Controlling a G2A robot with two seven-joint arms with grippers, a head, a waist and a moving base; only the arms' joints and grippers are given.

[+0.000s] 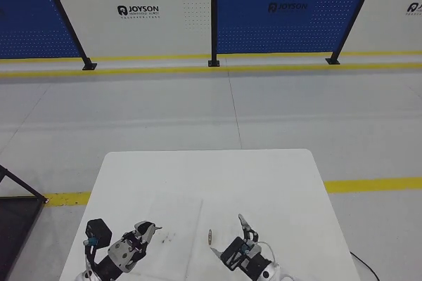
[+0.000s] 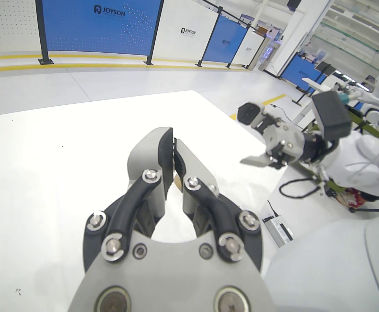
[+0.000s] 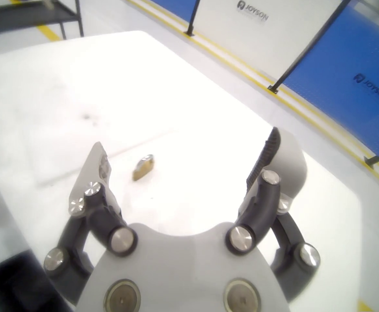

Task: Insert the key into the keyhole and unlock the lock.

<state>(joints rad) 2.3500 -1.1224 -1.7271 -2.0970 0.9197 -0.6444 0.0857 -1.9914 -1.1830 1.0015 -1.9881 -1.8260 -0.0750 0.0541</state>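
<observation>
The white tabletop [image 1: 211, 183] is carrying a small dark smudge [image 1: 167, 237] near its robot-side edge. Blue and white barrier panels [image 1: 28, 28] are standing across the far side of the grey floor [image 1: 267, 112], behind yellow floor lines [image 1: 162, 72]. A black rack [image 1: 7, 204] is standing beside the tabletop. A power adapter [image 2: 279, 227] is lying on the floor.

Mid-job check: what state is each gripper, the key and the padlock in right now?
left gripper: shut on a thin tan piece, apparently the key.
key: pinched in the left gripper, not in the padlock.
right gripper: open, holding nothing.
padlock: loose on the table, ungripped; shackle too small to judge.
</observation>
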